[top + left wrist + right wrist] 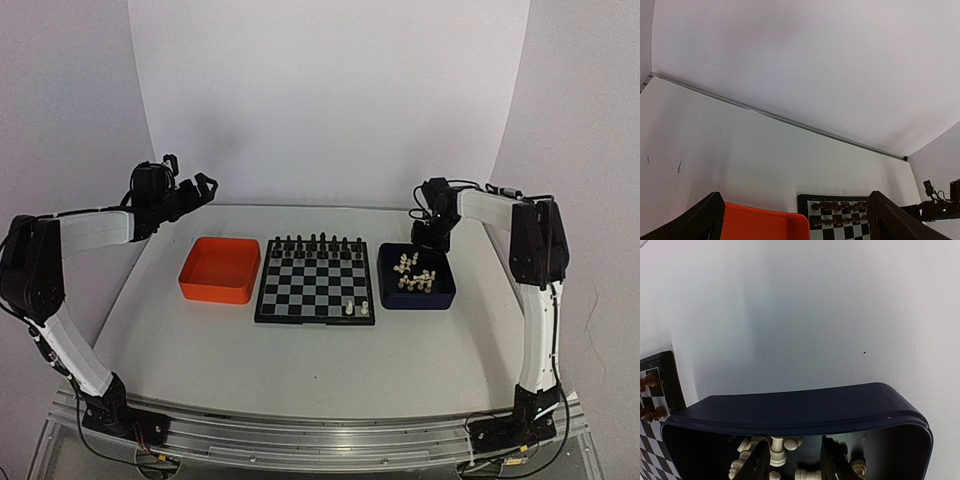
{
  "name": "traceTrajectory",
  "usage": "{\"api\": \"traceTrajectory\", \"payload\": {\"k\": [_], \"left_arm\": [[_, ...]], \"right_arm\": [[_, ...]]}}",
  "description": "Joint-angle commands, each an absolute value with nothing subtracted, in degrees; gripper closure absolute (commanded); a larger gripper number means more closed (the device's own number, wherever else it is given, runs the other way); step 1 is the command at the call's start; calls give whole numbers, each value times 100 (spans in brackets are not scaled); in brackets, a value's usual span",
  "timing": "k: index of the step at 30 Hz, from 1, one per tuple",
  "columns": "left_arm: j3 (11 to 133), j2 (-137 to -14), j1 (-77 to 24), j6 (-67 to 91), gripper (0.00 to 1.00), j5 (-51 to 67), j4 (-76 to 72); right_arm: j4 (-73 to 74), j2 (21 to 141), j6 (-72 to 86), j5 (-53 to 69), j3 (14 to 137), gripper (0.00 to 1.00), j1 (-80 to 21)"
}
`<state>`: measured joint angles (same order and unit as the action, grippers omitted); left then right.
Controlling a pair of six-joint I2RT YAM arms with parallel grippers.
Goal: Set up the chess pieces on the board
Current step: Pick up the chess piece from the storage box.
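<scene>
The board [262,300] lies at the table's centre, with dark pieces along its far rows and two cream-white chess pieces [357,307] on its near right squares. Several more white chess pieces [415,275] lie heaped in the dark blue tray [445,295] to its right. My right gripper [421,248] dips into the tray's far end. In the right wrist view its jaws [794,450] stand partly open, with an upright white piece [777,452] beside the left finger [759,462]. My left gripper [205,185] hangs wide open and empty, high above the table's far left.
An orange tray [220,268] sits just left of the board; its corner [760,225] shows in the left wrist view next to the board's dark pieces [840,206]. A white backdrop closes off the table's far edge.
</scene>
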<state>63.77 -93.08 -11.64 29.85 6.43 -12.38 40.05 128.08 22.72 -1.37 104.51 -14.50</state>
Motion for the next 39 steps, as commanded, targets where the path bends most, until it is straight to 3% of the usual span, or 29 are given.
{"api": "traceTrajectory", "payload": {"k": [1,14,28,39], "left_arm": [[6662,-9299,-1185,2869,0,555,-1287],[6631,-9290,-1195,2869,0,570,-1275],[6512,-9163,-1195,2840,0,501,-1274],[6406,-8976,-1195,2830,0,533,-1294]], "right_arm": [[3950,12960,2141,-186,10691,69,-1431],[3736,13055,2236,-151,10651,78,-1432],[3659,12884,2271,-235,10427,100,-1440],[3665,11950,2176,-604,9798,100,-1440]]}}
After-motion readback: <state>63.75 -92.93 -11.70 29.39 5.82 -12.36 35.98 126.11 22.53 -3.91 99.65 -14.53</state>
